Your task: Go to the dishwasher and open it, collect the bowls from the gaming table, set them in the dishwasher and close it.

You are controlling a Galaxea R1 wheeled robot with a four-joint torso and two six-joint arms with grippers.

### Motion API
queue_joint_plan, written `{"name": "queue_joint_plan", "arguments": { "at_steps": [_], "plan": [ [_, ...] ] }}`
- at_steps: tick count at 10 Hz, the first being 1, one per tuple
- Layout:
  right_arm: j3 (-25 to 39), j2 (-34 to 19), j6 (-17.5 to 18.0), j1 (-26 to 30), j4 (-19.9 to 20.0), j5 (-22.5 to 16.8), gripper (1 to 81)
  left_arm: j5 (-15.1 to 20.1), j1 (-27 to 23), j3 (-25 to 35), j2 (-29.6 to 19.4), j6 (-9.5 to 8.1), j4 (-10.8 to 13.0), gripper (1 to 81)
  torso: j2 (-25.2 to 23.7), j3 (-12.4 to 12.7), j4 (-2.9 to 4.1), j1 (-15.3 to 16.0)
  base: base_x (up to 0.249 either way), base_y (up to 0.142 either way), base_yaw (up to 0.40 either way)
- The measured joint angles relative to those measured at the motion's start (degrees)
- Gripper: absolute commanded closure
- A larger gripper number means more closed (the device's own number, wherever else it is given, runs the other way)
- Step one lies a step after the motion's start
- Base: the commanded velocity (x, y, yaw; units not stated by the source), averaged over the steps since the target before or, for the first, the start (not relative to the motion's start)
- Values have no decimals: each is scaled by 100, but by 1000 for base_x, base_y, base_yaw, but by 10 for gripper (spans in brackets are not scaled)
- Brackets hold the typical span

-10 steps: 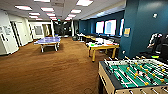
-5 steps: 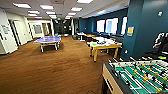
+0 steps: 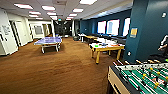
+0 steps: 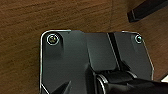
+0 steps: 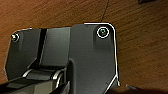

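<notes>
Both end effectors hang over brown floor (grip state unclear), well apart from the gaming table (image 3: 107, 46) ahead.

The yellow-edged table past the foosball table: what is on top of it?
On the yellow-edged table lie several small coloured things, green, white and reddish among them; they are too blurred to tell as bowls or to count. Whatever lies behind them cannot be seen.

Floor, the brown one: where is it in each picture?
Head view: the floor fills the lower left and middle, reaching the yellow-edged table.
Left wrist view: the floor lies behind the robot's left plate.
Right wrist view: the floor lies behind the robot's right plate.
Shared landmark: the floor's brown wood grain.
</notes>
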Motion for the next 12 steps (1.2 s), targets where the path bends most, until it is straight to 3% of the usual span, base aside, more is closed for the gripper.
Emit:
{"name": "queue_joint_plan", "arguments": {
  "at_steps": [6, 12],
  "plan": [
    [27, 26, 0, -101, -1, -50, 10, 30, 72, -32, -27, 2, 0, 10, -9, 2, 0, -15, 187, 161, 0],
    [11, -11, 0, -39, 0, -10, 10, 2, 22, -1, 6, 2, 0, 10, -7, 2, 0, -18, 188, 110, 0]
  ]
}}
